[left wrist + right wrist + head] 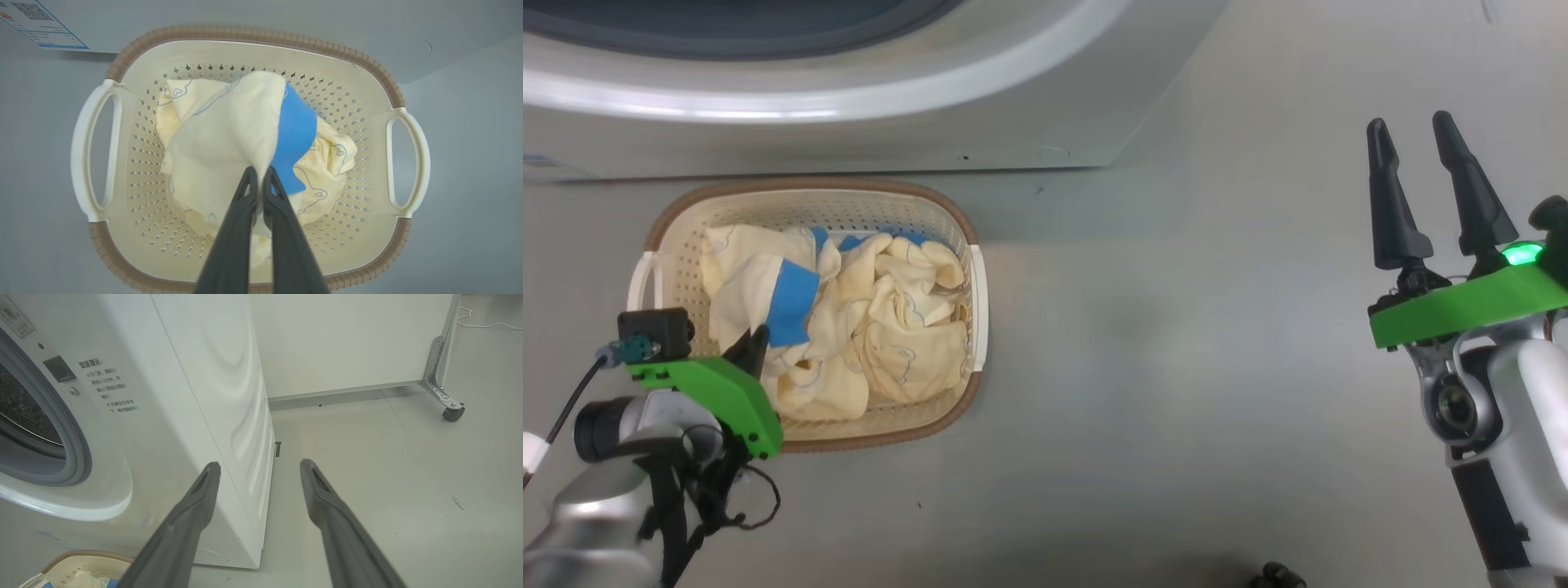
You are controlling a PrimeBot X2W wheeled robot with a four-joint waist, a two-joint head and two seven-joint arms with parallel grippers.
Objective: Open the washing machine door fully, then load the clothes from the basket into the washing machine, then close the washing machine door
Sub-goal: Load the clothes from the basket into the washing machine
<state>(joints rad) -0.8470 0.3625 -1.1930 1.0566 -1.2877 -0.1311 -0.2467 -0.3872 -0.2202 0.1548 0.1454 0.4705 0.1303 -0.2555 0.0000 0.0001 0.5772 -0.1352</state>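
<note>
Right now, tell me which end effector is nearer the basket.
Left. The left end effector is above the basket, shut on the clothes in it; the right end effector stands open over the floor, well off to the basket's right.

Left gripper (257, 173) and right gripper (1409, 122): 2 long, tapering, matte dark fingers (1392, 212) apiece, mounted on bright green plastic brackets (1462, 310). Silver-grey metal wrists (645, 425), pale forearms (1531, 384). Small black camera block (654, 327) and loose black cables (572, 404) at left; glowing green light (1523, 253) at right.
</note>
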